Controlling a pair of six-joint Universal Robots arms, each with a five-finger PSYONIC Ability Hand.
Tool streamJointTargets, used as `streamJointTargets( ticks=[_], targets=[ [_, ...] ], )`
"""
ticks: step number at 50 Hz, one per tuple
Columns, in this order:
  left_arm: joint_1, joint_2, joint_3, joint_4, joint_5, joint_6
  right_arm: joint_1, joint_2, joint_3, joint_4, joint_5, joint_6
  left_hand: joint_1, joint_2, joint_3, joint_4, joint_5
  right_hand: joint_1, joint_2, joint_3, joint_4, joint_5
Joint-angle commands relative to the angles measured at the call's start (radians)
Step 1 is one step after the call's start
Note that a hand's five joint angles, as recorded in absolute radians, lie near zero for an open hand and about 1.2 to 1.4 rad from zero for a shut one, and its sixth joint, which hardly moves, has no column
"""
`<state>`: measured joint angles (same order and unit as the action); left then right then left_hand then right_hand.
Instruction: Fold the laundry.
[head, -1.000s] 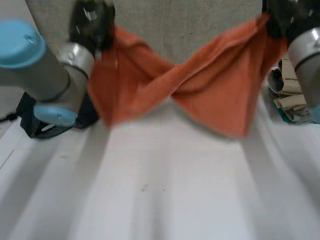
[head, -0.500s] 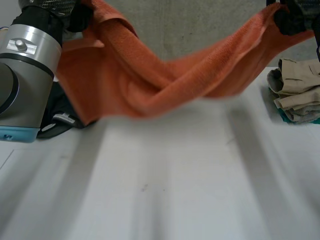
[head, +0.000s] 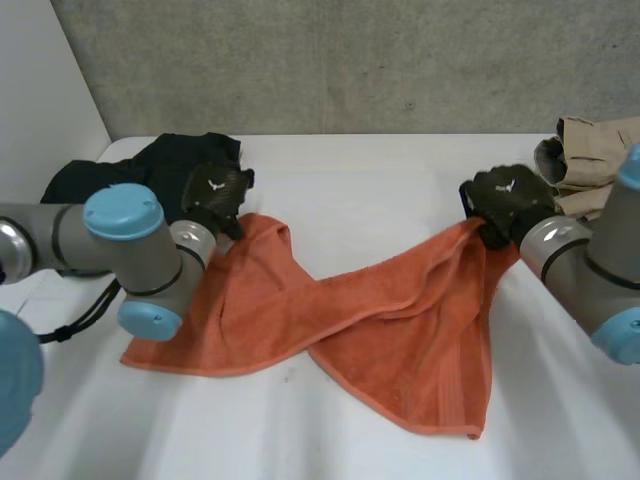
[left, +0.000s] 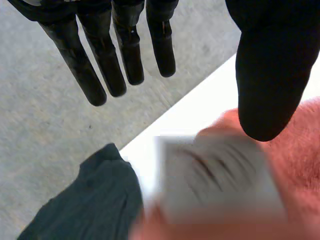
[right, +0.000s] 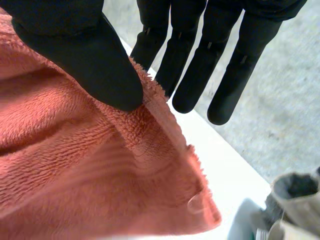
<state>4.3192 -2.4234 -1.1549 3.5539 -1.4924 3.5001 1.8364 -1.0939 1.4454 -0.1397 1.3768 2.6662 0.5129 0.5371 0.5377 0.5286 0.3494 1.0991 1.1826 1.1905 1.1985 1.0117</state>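
Observation:
An orange towel (head: 380, 330) lies twisted across the white table (head: 330, 440), with a narrow waist at its middle. My left hand (head: 215, 195) hovers at the towel's far left corner. In the left wrist view its fingers (left: 125, 50) are straight and spread away from the thumb, and the towel (left: 300, 150) with its white label lies loose below the thumb. My right hand (head: 505, 200) is at the far right corner. In the right wrist view its thumb (right: 85, 50) pinches the towel's edge (right: 75, 165) against the fingers.
A black garment (head: 150, 165) lies crumpled at the back left, just beyond my left hand, and appears as dark cloth (left: 85, 200) beside the towel. A pile of folded beige clothes (head: 595, 150) sits at the back right, close to my right hand. A grey wall stands behind the table.
Both hands came down from holding the towel stretched high. The towel now lies on the table. My left hand has opened and let go of its corner.

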Motion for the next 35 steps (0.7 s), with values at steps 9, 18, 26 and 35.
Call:
streamJointTargets(
  ticks=[9, 18, 26, 35],
  targets=[
    [-0.006, 0.411, -0.270, -0.173, -0.005, 0.002, -0.003, 0.023, 0.000, -0.024, 0.062, -0.009, 0.073, 0.049, 0.049, 0.058, 0.062, 0.297, 0.214, 0.206, 0.198, 0.210],
    [-0.004, 0.615, -0.696, -0.254, 0.004, -0.003, 0.001, 0.023, 0.015, -0.021, 0.064, -0.011, 0.399, 0.375, 0.374, 0.383, 0.388, 0.297, 0.214, 0.206, 0.198, 0.210],
    [0.002, 0.595, -0.829, -0.222, 0.007, -0.001, 0.003, 0.026, 0.020, -0.024, 0.064, -0.011, 0.157, 0.133, 0.132, 0.141, 0.146, 0.297, 0.214, 0.206, 0.198, 0.210],
    [0.013, 0.492, -0.778, -0.104, 0.007, 0.005, 0.009, 0.026, 0.036, -0.026, 0.060, -0.012, 0.038, 0.014, 0.013, 0.023, 0.027, 0.297, 0.214, 0.206, 0.198, 0.210]
  ],
)
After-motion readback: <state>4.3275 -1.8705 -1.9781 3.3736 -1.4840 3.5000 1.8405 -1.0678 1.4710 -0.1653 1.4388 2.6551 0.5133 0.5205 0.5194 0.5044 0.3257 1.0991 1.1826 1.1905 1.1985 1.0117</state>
